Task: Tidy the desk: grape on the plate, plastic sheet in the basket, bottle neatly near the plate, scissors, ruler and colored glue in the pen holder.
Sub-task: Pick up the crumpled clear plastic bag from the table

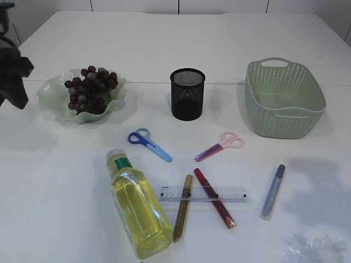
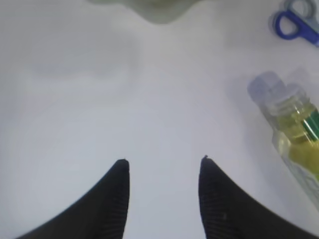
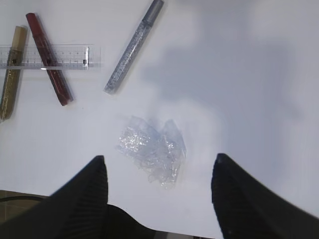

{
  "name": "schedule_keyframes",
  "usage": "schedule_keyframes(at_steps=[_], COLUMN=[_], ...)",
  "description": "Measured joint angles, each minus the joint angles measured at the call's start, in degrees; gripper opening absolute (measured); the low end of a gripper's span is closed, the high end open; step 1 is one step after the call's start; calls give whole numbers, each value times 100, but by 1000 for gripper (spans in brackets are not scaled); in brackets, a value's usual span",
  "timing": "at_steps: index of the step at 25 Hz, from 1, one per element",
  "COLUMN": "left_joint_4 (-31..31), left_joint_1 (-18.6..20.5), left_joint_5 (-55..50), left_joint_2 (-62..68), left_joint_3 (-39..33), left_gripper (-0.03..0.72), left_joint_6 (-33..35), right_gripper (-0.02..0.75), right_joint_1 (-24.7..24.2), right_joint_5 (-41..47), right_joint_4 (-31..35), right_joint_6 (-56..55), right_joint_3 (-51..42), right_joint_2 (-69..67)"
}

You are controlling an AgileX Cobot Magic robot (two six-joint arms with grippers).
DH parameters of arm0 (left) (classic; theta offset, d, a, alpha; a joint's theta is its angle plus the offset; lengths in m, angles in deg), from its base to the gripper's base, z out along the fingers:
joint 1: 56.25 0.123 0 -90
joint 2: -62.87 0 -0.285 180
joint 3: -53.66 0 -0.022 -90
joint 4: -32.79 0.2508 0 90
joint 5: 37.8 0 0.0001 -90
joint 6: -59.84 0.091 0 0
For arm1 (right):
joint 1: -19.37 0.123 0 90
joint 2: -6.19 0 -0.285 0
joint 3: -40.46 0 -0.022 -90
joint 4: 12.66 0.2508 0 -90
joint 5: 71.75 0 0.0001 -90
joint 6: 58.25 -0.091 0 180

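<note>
The left gripper [image 2: 162, 172] hangs above bare desk [image 2: 99, 99] with its two dark fingers parted and nothing between them; only white tabletop shows in the gap. Ahead of it and to its right lies the bottle [image 2: 294, 134], on its side with the white cap towards the plate. Further ahead on that side is the blue-handled pair of scissors [image 2: 294, 22], and straight ahead, at the far edge of the wrist view, is a pale green bit of the plate [image 2: 159, 10]. In the exterior view the grape [image 1: 90, 87] lies on that plate [image 1: 52, 90].

The right gripper [image 3: 159, 179] is spread wide and holds nothing. The plastic sheet [image 3: 154, 147] lies on the desk just ahead of the gap between its fingers, touching neither. Beyond it and to the left, the silver-blue glue stick [image 3: 133, 46] lies slantwise. Further left, the red glue stick [image 3: 49, 57] and the gold glue stick [image 3: 11, 72] both cross the clear ruler [image 3: 70, 56].

In the exterior view the pink-handled scissors [image 1: 220, 146] lie between the pen holder [image 1: 187, 94] and the ruler. The basket [image 1: 285, 98] stands to the right of the pen holder, apart from it. Whether the pen holder has anything inside cannot be told through the mesh.
</note>
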Motion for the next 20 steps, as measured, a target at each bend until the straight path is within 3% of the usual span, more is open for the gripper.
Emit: schedule_keyframes(at_steps=[9, 20], left_joint_4=[-259, -566], left_joint_1=[0, 0], left_joint_5=[-79, -67], left_joint_2=[-1699, -2731], left_joint_3=[-1461, -2441], left_gripper=[332, 331], left_joint_6=[2, 2], right_gripper=[511, 511], right_joint_1=[836, 875], right_joint_5=[29, -551], right_joint_4=[-407, -594], right_joint_6=[-863, -1093], right_joint_3=[-182, -1016], right_joint_2=[-47, -470])
